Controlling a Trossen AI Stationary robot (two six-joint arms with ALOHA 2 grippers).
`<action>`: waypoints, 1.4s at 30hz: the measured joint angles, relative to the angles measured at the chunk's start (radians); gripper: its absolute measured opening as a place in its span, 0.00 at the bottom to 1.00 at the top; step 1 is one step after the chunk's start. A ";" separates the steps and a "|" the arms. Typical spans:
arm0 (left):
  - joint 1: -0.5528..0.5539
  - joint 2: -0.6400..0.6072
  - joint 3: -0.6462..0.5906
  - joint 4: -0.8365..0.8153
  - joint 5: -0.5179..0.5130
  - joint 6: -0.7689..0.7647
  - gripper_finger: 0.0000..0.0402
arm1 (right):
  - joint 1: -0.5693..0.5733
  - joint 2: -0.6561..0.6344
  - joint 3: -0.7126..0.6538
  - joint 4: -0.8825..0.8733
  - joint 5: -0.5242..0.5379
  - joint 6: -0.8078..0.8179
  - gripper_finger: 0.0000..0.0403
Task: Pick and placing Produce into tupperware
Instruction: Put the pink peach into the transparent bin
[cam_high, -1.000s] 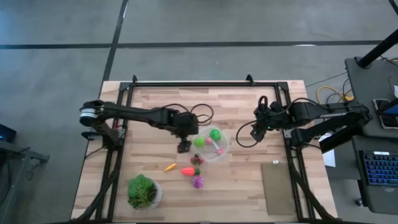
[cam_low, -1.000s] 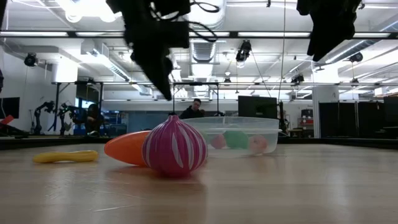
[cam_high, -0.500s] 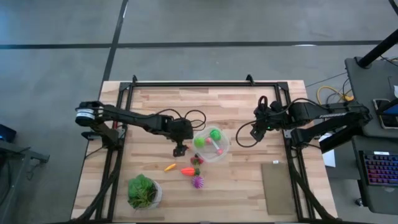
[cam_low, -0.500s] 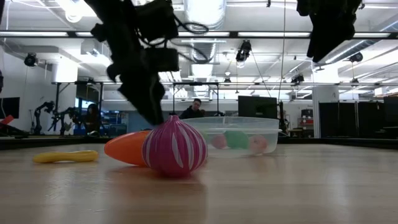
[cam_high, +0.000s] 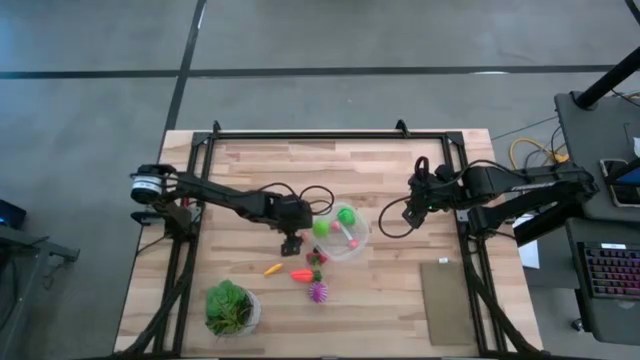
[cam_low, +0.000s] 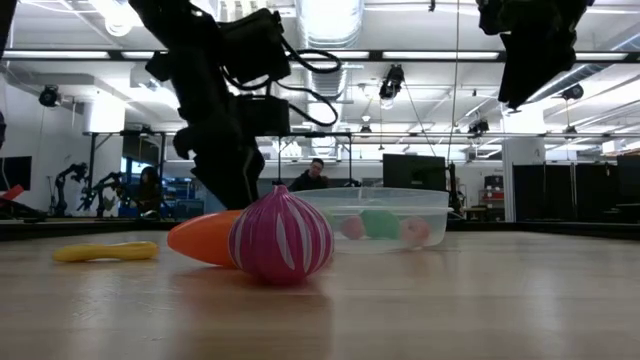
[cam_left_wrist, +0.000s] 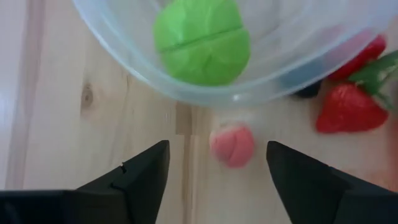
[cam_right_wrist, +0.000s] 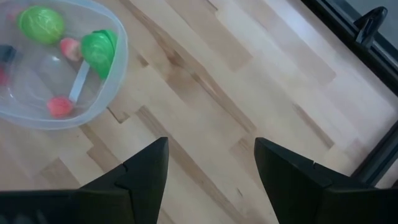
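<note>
I have the left gripper (cam_high: 291, 243) down low over the table (cam_high: 390, 290), just off the tub (cam_high: 343, 231) on the side away from the right arm. Through the left wrist view its fingers (cam_left_wrist: 140, 175) stand wide apart with nothing between them. A small pink piece (cam_left_wrist: 232, 145) lies on the wood in the gap ahead of the jaws, close under the tub's wall (cam_left_wrist: 124, 59) but outside it. A strawberry (cam_left_wrist: 349, 107) sits off to one side of that piece, also outside the tub, with another red piece partly hidden behind it.

Inside the tub I can see a round green piece (cam_left_wrist: 201, 40) close to the wall nearest the left gripper. From the right wrist view there are two green pieces in the tub, the round one (cam_right_wrist: 41, 23) and a second (cam_right_wrist: 99, 45), plus small pink ones (cam_right_wrist: 60, 106).

On the table toward the front of the high view lie the carrot (cam_high: 272, 268), a red-orange piece (cam_high: 301, 275) and the purple ball (cam_high: 318, 292), all clear of the tub and near the left gripper's tip but not touching it. In the low view the ball (cam_low: 281, 238) stands in front of the orange piece (cam_low: 203, 238), and the yellow carrot (cam_low: 105, 251) lies apart to one side.

The right gripper (cam_high: 411, 212) waits above the table beyond the tub's far side, well apart from it; its fingers (cam_right_wrist: 144, 174) are spread and empty.
</note>
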 joint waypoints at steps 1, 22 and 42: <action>0.000 0.000 -0.002 -0.005 0.000 0.000 0.60 | 0.000 0.000 -0.001 0.000 0.000 0.003 0.57; -0.012 0.083 -0.020 0.092 0.006 -0.077 0.53 | 0.000 -0.001 -0.003 0.000 -0.004 0.022 0.57; -0.015 0.054 -0.026 0.090 0.004 -0.077 0.22 | 0.000 -0.001 -0.011 -0.002 -0.004 0.023 0.57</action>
